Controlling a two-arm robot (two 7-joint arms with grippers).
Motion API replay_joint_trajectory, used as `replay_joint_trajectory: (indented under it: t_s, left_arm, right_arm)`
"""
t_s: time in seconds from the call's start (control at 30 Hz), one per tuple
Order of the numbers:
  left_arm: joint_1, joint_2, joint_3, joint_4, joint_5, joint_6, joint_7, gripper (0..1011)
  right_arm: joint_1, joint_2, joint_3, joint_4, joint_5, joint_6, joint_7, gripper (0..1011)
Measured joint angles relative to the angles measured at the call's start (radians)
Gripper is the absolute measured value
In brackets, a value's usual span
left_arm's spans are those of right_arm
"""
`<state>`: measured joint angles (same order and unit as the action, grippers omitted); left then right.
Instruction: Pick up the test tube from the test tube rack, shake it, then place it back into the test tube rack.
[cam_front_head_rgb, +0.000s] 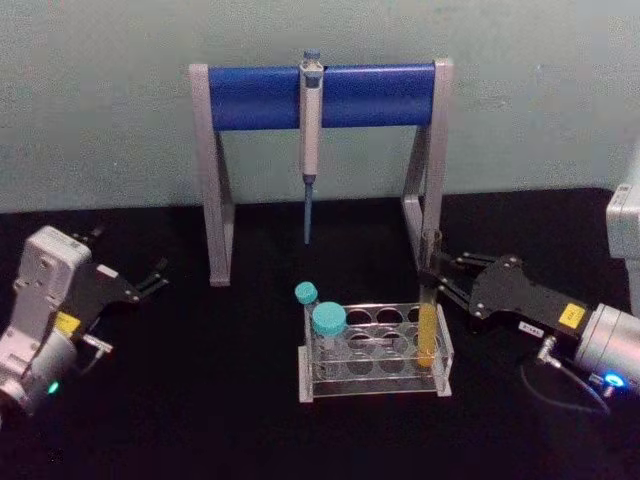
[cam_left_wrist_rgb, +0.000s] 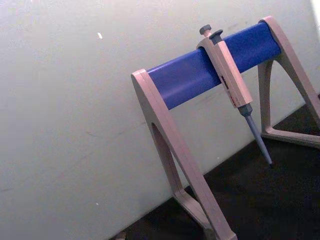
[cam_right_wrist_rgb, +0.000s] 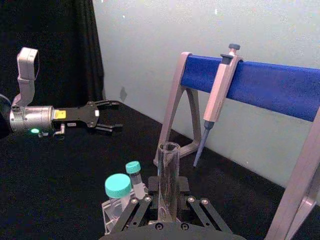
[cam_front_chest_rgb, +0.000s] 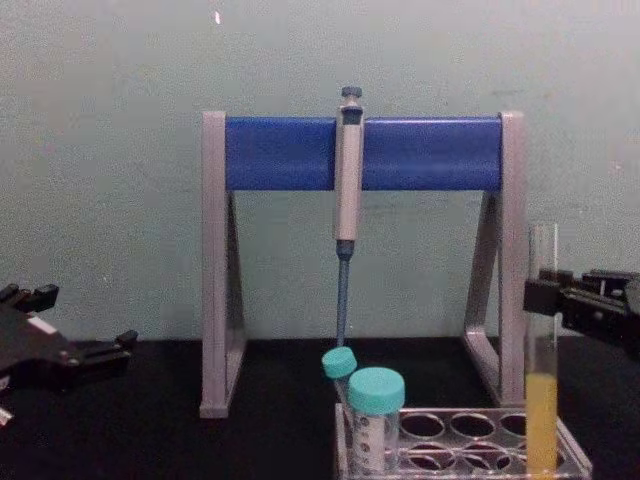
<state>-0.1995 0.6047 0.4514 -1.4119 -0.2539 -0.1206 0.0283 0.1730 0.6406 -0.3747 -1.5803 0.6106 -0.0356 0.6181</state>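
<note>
head view: r. gripper (cam_front_head_rgb: 438, 275) fingers closed on test tube (cam_front_head_rgb: 429, 300), upright in right-end hole of test tube rack (cam_front_head_rgb: 370, 385); l. gripper (cam_front_head_rgb: 157, 278) fingers spread, empty, well apart.

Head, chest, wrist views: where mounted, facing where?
Head view: on the head, facing forward and down at the test tube rack; left gripper, right gripper show.
Chest view: on the chest, facing level across the table; both grippers at edges.
Left wrist view: on the left wrist, facing the pipette stand.
Right wrist view: on the right wrist, facing the test tube past its own gripper; left gripper beyond.
Shared: all four see the pipette stand.
</note>
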Motion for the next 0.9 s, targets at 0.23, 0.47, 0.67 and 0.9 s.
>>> replay_joint_trajectory:
  t_s: [0.23,0.47,0.67,0.9]
  left_arm:
    - [0.000,0.000,0.000,0.000,0.000,0.000,0.000,1001]
    - [0.000,0.000,0.000,0.000,0.000,0.000,0.000,1001]
    - [0.000,0.000,0.000,0.000,0.000,0.000,0.000,1001]
    - [0.000,0.000,0.000,0.000,0.000,0.000,0.000,1001]
  right_arm:
    - [0.002,-0.003,-0.004,0.013,-0.002,0.000,0.002,235]
    - [0.007,-0.008,-0.010,0.031,-0.005,0.003,0.004,237]
    - [0.011,-0.011,-0.015,0.041,-0.009,0.004,0.006,237]
    - [0.016,-0.013,-0.020,0.055,-0.011,0.011,0.009,237]
